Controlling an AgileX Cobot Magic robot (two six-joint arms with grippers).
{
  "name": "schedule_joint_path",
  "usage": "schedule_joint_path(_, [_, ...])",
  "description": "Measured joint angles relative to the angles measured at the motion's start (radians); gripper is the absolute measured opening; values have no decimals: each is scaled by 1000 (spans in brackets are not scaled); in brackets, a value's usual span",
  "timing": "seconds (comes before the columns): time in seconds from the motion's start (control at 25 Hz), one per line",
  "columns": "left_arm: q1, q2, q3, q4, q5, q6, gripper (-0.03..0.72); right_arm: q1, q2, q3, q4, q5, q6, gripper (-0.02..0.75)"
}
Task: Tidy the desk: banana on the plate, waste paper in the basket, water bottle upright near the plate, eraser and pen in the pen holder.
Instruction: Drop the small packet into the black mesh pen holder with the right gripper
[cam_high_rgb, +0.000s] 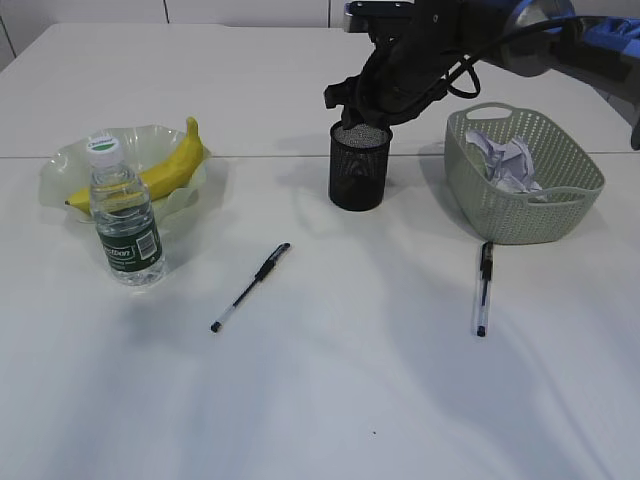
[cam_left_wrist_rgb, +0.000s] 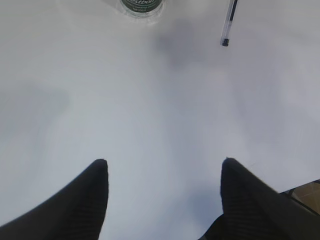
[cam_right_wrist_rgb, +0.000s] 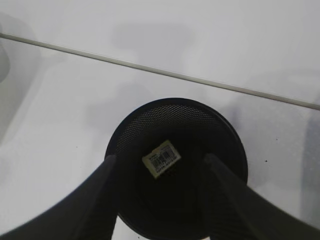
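Right hand (cam_right_wrist_rgb: 157, 165) open over pen holder (cam_high_rgb: 359, 166), eraser (cam_right_wrist_rgb: 161, 159) inside; left hand (cam_left_wrist_rgb: 162, 172) open, idle; next: grasp near-right pen (cam_high_rgb: 483, 287).

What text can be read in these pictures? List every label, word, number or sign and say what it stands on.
Clear plastic water bottle with a dark green label: white brand lettering, too blurred to read; also cut off in the left wrist view.
White bottle cap: a green mark, illegible.
Black mesh pen holder: small white barcode sticker lying inside, its digits too small to read.
Nothing else carries text.
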Motion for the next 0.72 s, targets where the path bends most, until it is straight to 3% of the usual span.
schedule_joint_path(0.28, [0, 0, 0, 0, 0, 0, 505, 0, 1, -49, -2, 48, 0, 384])
schedule_joint_path(0.72, [0, 0, 0, 0, -8, 0, 505, 0, -118, -138, -48, 395, 0, 386])
